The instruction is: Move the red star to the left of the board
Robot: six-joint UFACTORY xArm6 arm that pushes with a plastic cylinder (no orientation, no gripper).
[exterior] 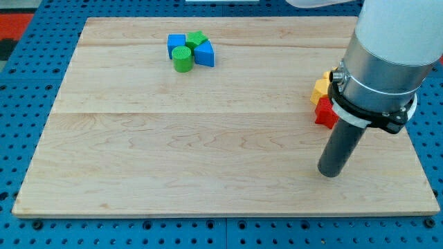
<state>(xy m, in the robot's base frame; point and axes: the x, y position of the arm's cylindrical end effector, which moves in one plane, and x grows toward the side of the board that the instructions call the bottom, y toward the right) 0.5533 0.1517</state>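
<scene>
Resting my tip (331,173) on board (173,152) | red star (324,114) just above, apart | no fingers, nothing held

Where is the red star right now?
The red star sits at the view's right, partly hidden by the arm, touching the yellow block above it; my tip is below it.

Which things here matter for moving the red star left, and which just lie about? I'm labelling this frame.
Job:
red star, partly hidden by the arm
my tip, just below it
board

Lying about:
yellow block
blue cube
green star
blue block
green cylinder
</scene>
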